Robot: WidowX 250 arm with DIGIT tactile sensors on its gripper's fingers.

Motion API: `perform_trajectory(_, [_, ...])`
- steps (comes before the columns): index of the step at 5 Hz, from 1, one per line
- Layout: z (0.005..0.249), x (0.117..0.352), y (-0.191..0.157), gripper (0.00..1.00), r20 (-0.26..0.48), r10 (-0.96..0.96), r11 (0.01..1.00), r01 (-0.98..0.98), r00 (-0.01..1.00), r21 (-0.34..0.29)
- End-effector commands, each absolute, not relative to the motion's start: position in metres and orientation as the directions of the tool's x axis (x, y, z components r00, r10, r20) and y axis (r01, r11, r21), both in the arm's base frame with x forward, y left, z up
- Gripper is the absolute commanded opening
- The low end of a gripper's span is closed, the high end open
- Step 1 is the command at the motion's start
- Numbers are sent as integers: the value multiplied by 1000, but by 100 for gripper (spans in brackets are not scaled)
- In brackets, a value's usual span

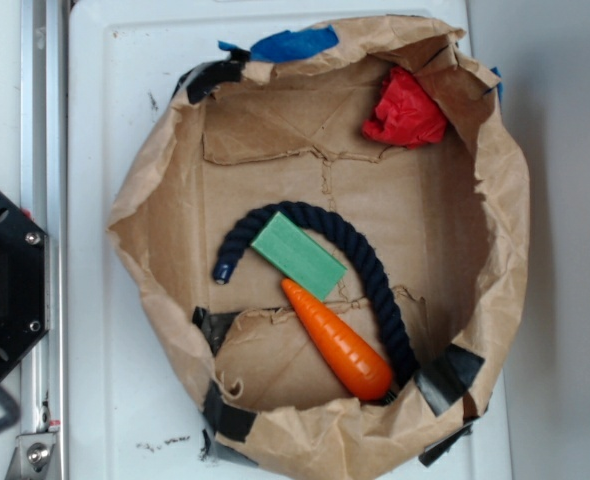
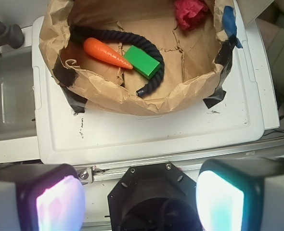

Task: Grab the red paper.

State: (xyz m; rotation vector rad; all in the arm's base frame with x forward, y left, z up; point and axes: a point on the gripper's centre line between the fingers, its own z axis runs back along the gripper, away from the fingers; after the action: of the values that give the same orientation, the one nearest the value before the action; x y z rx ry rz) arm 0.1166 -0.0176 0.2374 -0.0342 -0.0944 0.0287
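Observation:
The red paper (image 1: 406,110) is a crumpled red wad in the far right corner of the brown paper bag tray (image 1: 155,180), against its wall. In the wrist view the red paper (image 2: 190,12) shows at the top edge. My gripper (image 2: 139,199) is open and empty, its two pads (image 2: 58,202) wide apart, above the robot's black base and well back from the tray. In the exterior view the gripper is out of frame; only the black base (image 1: 5,270) shows at the left.
Inside the tray lie an orange carrot (image 1: 340,345), a green block (image 1: 298,256) and a dark blue rope (image 1: 360,265) curved around them. The tray sits on a white board (image 1: 105,120). A metal rail (image 1: 40,150) runs along the left. A grey sink (image 2: 7,96) is left of the board in the wrist view.

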Motion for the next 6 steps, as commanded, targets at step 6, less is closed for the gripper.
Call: perform_trajectory(6, [199,221,2,100,246,270,962,-274,931,-19])
